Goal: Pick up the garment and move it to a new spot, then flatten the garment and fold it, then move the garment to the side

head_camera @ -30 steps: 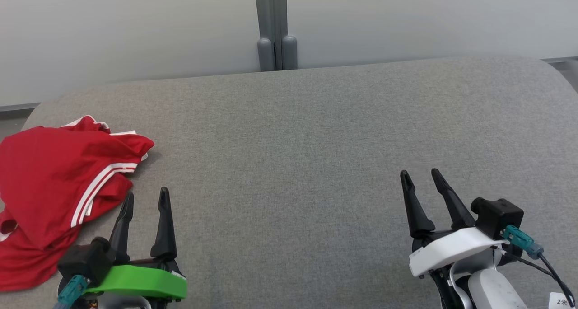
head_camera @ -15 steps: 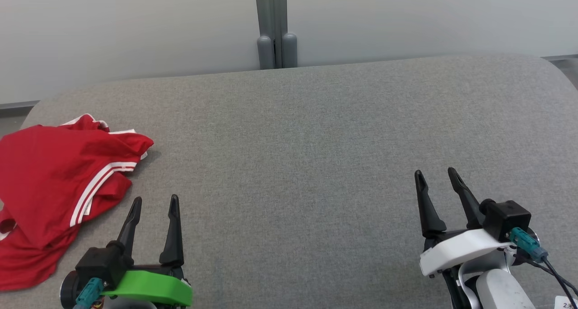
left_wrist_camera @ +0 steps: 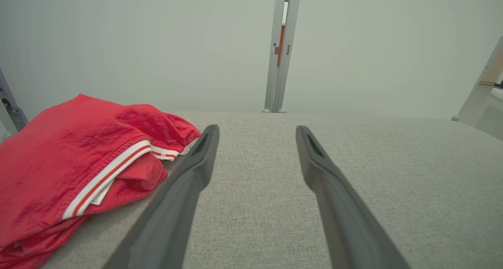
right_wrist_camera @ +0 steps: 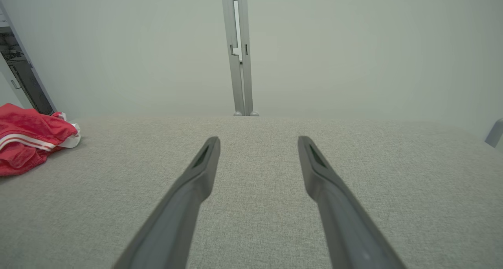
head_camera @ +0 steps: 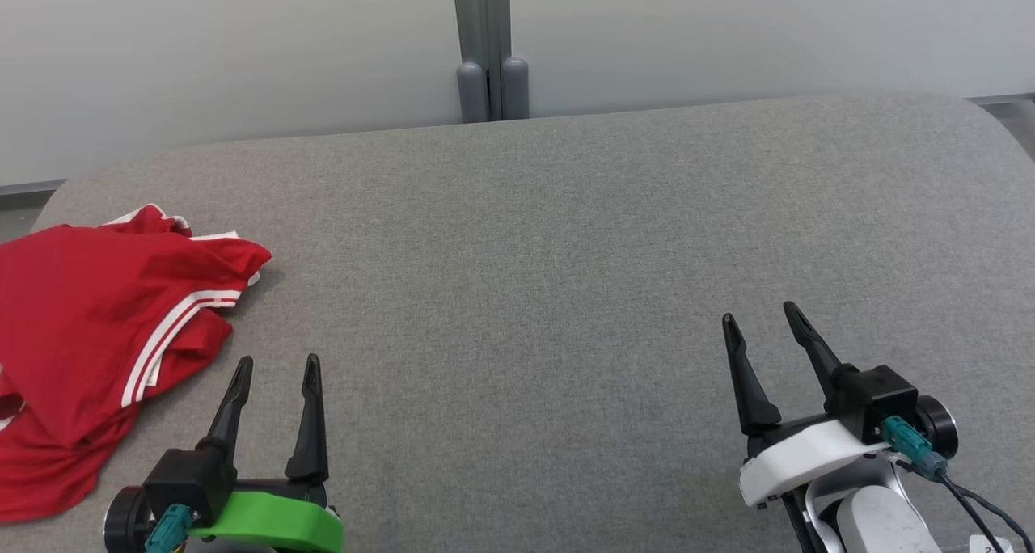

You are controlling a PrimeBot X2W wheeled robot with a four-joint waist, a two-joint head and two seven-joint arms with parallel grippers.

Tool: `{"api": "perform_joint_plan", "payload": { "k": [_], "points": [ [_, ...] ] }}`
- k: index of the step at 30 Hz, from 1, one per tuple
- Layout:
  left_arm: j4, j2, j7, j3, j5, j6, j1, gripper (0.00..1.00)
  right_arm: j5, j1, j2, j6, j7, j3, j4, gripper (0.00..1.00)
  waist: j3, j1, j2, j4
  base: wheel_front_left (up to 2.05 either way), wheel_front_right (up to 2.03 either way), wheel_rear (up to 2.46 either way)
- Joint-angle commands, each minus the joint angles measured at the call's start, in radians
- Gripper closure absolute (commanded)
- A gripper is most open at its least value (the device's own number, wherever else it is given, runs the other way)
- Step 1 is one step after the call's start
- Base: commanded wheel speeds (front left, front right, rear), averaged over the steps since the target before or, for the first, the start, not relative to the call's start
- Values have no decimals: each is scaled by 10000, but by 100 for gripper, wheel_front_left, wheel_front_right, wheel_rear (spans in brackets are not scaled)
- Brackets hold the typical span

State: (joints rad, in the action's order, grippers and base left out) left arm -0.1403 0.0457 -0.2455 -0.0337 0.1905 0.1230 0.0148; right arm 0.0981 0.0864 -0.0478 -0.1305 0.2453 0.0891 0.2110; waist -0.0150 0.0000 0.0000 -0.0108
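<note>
L jaws: left gripper (head_camera: 279, 360) is standing wide open and empty; its tips are hovering over cloth just right of the garment (head_camera: 105, 327), apart from it.
R jaws: right gripper (head_camera: 760, 313) is gaping equally wide, holding nothing, well apart from the garment.
Fingers: long, dark, matte fingers (left_wrist_camera: 188, 182) are tapering to slim tips w/ a slot near each end.
Wrists: head view is adding a glossy green shell (head_camera: 267, 521) on L and a white shell (head_camera: 800, 456) on R, each w/ a teal plug (head_camera: 901, 440); R one is trailing a black cable.
Garment: it's lying crumpled at the pad's far left, reaching the left edge.
L wrist view: is giving close detail that the head view is smoothing over, i.e. thin crinkly red fabric, twin white stripes w/ a red line btwn, stitched hems, what looks like a small white tag under the stripe. The finger is overlapping the garment's corner here; can't tell contact from this angle.
R wrist view: is showing the garment small at far left, w/ white trim at its end.
Pad: grey pad (head_camera: 525, 238) is looking like coarse matte woven upholstery w/ rounded corners.
Backdrop: smooth pale wall panels (head_camera: 728, 27) are meeting at a grey metal post (head_camera: 483, 19) w/ two rounded feet.
</note>
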Motion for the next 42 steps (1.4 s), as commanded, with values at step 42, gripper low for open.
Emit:
{"api": "perform_joint_plan", "payload": {
  "k": [42],
  "points": [
    [53,77,-205,-226,-499,-79,-37,0,-985,-191,-38,-4,206,123,-104,0,-195,0,0,796,0,0,0]
  ]
}}
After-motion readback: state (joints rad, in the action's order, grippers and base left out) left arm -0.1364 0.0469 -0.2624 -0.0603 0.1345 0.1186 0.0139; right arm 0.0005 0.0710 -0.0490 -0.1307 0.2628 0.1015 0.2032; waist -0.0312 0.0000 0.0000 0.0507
